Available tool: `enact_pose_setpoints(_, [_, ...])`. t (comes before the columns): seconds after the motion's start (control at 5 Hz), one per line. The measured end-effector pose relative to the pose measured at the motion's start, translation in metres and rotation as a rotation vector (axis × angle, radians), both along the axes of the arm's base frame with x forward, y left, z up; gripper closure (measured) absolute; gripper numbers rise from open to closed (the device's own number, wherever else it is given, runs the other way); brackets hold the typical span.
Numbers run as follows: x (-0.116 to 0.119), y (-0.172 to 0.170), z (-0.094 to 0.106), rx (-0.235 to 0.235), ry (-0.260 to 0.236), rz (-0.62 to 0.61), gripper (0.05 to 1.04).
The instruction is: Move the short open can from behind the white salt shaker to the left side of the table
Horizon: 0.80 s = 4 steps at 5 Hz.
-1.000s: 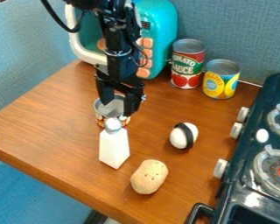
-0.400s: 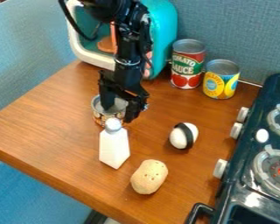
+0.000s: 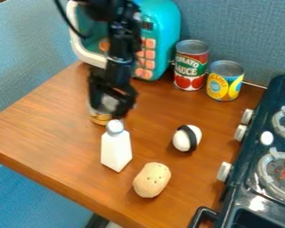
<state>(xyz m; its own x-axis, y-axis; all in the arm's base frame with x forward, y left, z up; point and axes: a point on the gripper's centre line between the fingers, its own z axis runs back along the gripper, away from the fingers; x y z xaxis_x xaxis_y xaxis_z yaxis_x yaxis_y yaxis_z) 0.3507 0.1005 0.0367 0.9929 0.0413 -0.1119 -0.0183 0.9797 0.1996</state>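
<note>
Where the gripper (image 3: pixel 109 112) hangs over the desk (image 3: pixel 43 129), behind the white bottle (image 3: pixel 116 151), its jaws stand apart with the metal can (image 3: pixel 101 119) between them; whether they grip it cannot be determined.

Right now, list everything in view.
Table: one, brown, centre.
Microwave: one, teal and white, back.
Red can: one, red and green, right of microwave.
Yellow can: one, yellow and blue, beside red can.
Bottle: one, white, table middle.
Short can: one, silver top, behind bottle.
Egg: one, white and black, right of bottle.
Potato: one, tan, table front.
Stove: one, dark, right.
Burners: two, grey, on stove.
Wall: one, blue, behind.
Arm: one, black, top.
Gripper: one, black, at short can.
</note>
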Motion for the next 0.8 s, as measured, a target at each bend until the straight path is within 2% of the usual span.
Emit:
enact_pose_setpoints(0.2, [-0.013,0.033,0.001,0.023,0.021,0.073,0.079])
enact_pose_setpoints(0.4, [-0.023,0.055,0.002,0.052,0.048,0.087,0.08])
enact_pose_setpoints(0.8, [-0.028,0.064,0.003,0.013,0.057,0.09,0.082])
